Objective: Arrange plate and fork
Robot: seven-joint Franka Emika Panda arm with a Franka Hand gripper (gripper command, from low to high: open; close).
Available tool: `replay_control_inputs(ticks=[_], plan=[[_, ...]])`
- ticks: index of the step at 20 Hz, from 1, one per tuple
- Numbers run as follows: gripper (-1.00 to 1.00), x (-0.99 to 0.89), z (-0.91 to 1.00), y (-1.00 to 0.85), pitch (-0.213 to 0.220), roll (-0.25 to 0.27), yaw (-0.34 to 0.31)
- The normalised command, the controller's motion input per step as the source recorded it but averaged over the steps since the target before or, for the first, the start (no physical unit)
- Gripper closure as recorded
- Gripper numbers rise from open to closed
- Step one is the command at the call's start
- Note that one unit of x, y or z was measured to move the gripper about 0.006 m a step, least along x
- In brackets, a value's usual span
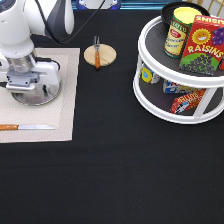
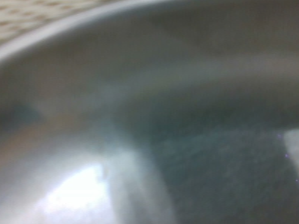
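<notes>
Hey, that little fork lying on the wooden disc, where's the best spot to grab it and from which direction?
Probably the brown-orange handle of the fork, taken from straight above with the jaws closing across its narrow width. It lies flat on the wooden disc, tines toward the exterior view's top, so nothing blocks a top-down approach. The gripper is over the plate on the placemat.

black table (image 1: 115, 170), beige placemat (image 1: 65, 110), white two-tier turntable (image 1: 150, 95)
</notes>
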Motion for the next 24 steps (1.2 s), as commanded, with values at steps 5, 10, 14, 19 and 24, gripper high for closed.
replay_control_inputs(ticks=[5, 10, 14, 19, 24], plan=[[-1.0, 0.24, 0.05, -0.62, 0.047, 0.059, 0.018], [-1.0, -0.25, 0.69, 0.35, -0.003, -0.056, 0.052], [-1.0, -0.29, 0.89, 0.45, -0.021, -0.087, 0.032], [-1.0, -0.36, 0.74, 0.48, -0.059, -0.096, 0.028], [-1.0, -0.4, 0.52, 0.54, -0.038, -0.091, 0.01]])
